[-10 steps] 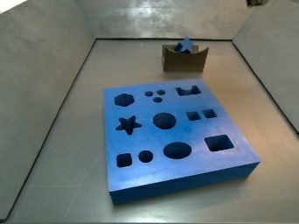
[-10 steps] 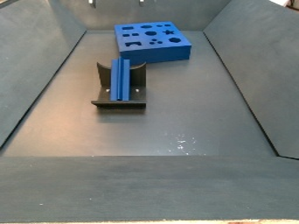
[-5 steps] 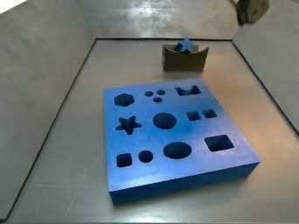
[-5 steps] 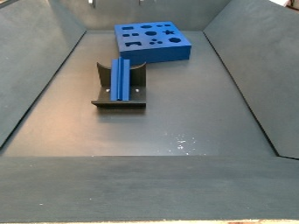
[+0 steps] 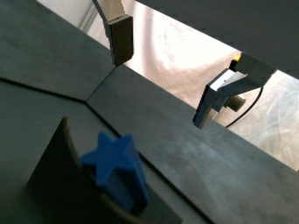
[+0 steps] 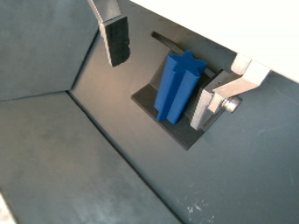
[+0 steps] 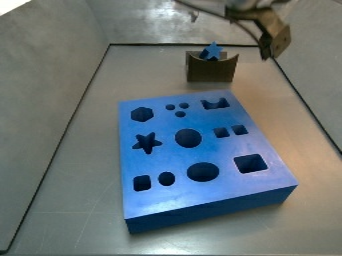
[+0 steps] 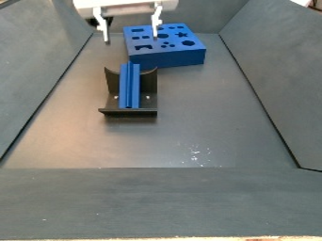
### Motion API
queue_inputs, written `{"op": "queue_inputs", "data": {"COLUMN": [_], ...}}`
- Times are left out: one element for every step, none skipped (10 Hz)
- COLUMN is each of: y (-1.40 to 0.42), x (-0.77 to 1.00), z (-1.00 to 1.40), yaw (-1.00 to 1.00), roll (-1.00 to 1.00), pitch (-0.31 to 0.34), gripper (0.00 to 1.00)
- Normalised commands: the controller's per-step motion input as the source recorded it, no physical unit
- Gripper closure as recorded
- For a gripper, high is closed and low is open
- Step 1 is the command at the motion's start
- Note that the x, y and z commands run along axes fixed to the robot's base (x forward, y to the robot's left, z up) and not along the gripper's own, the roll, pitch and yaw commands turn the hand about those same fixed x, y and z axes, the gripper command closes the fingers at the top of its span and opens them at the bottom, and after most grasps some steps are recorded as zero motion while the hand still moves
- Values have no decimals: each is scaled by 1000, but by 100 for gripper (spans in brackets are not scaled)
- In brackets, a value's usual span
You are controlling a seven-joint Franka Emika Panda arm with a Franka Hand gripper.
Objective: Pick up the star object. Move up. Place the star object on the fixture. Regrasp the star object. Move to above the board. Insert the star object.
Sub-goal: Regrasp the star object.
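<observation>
Board (image 7: 201, 160): thick bright-blue square slab, matte, top face cut with dark holes: star, hexagon, circles, squares. It lies flat on the grey floor; in a side view (image 8: 165, 43) it sits at the far end of the bin, beyond the fixture.

Fixture (image 8: 128, 94): small dark olive-brown bracket on a base plate, curved notch in its upper edge. Star object (image 8: 134, 83): bright-blue ridged bar set in the fixture's notch, star end up. Another side view shows only its star-shaped end (image 7: 211, 51) poking above the fixture (image 7: 210, 66).

Floor (image 8: 189, 132): dull grey metal, faintly scuffed, with sloped grey walls (image 7: 60, 90) on either side.

Gripper (image 8: 127, 31): hangs above the fixture and clear of it, fingers spread wide, nothing between them. Flat silver fingers (image 6: 115, 35) with dark pads frame the star object (image 6: 177, 83) in a wrist view, not touching it. In a wrist view the star end (image 5: 111, 157) is seen face-on, five points, slightly rounded edges.
</observation>
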Motion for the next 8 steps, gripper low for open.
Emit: {"op": "queue_inputs", "data": {"y": [34, 25, 19, 16, 11, 7, 7, 8], "x": [100, 111, 116, 115, 96, 86, 82, 73], "z": [-1000, -1000, -1000, -1000, -815, -670, -581, -405], "yaw": [131, 80, 49, 24, -6, -19, -28, -33], "roll": [107, 90, 80, 73, 65, 62, 58, 50], "pitch": [-89, -113, -121, -121, -104, -87, -78, -58], "gripper": [0, 0, 0, 0, 0, 0, 0, 0]}}
